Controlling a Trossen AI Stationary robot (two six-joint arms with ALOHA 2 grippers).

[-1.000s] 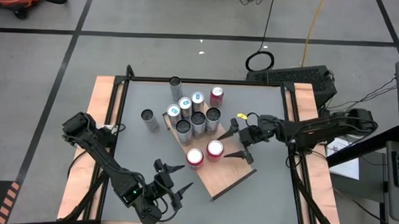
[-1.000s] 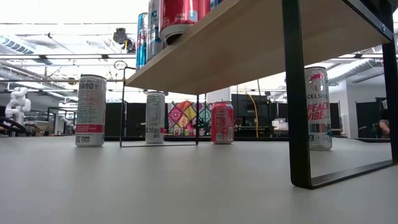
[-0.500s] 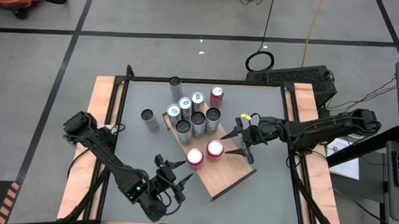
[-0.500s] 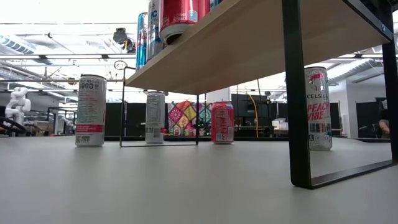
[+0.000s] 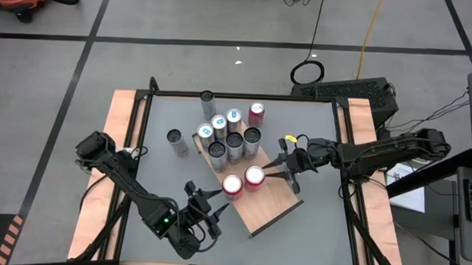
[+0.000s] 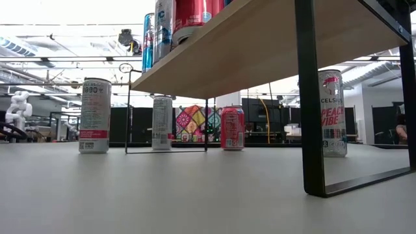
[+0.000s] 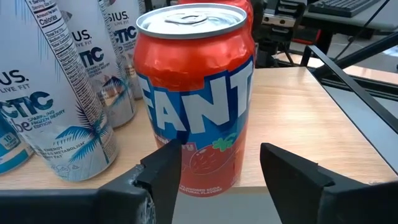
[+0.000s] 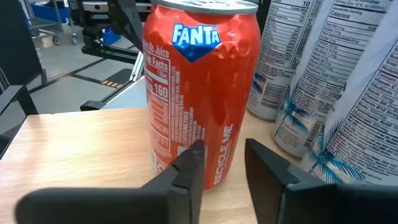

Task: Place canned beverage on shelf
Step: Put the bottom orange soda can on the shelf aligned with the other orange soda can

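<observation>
Two red Fanta cans point(image 5: 231, 185) point(image 5: 254, 176) stand upright on the light-brown shelf point(image 5: 266, 209), near its middle. My left gripper point(image 5: 216, 203) is at the shelf's near-left edge, open. Its fingers stand to either side of the first can point(image 7: 196, 93), up against it. My right gripper point(image 5: 271, 173) comes level from the table's right. Only a narrow gap is left between its fingers, which point at the second can point(image 8: 199, 81). Several tall cans point(image 5: 224, 136) stand on the shelf's far end. My right gripper has its fingertips point(image 8: 193, 158) right at the lower side of the second Fanta can. I cannot tell whether they touch it. The can stands upright on the shelf.
Three more cans stand on the grey table beyond the shelf: a dark one point(image 5: 175, 142), a grey one point(image 5: 208, 102) and a red one point(image 5: 256, 111). Pale wood strips point(image 5: 119, 144) run along the table's sides. The shelf's black legs point(image 6: 311, 97) stand on the table.
My left gripper has gone toward the far edge, up to the shelf and the first Fanta can, and its fingers have narrowed. My right gripper's fingers have closed from wide apart to a narrow gap. In the low view a red can shows less of its bottom.
</observation>
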